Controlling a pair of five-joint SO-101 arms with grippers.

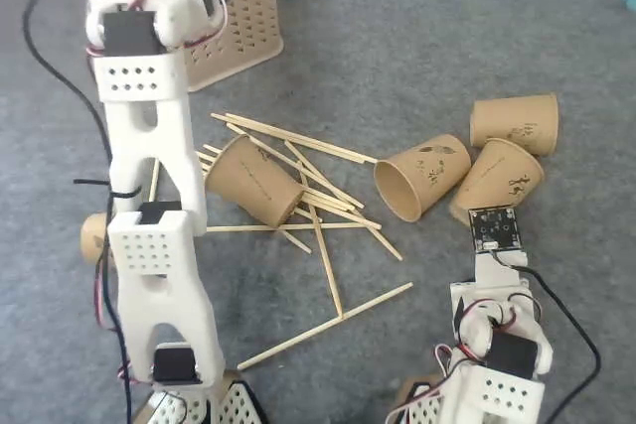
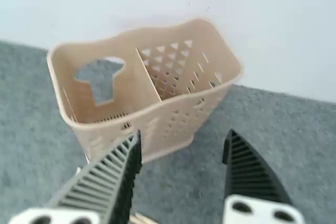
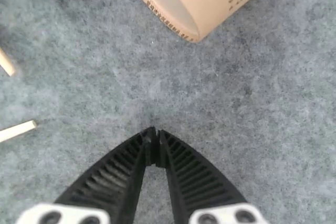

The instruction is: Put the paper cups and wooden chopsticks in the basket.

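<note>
The beige slotted basket stands at the table's back left. My left gripper hangs open and holds nothing, just short of the basket, whose two compartments look bare. Several brown paper cups lie on their sides. One cup rests on a scattered pile of wooden chopsticks mid-table, and three cups cluster at the right. Another cup is half hidden behind the left arm. My right gripper is shut and holds nothing, low over the carpet just short of a cup's base.
Grey carpet covers the table. The tall white left arm stands along the left side. Cables trail by both arm bases. Loose chopstick ends lie beside my right gripper.
</note>
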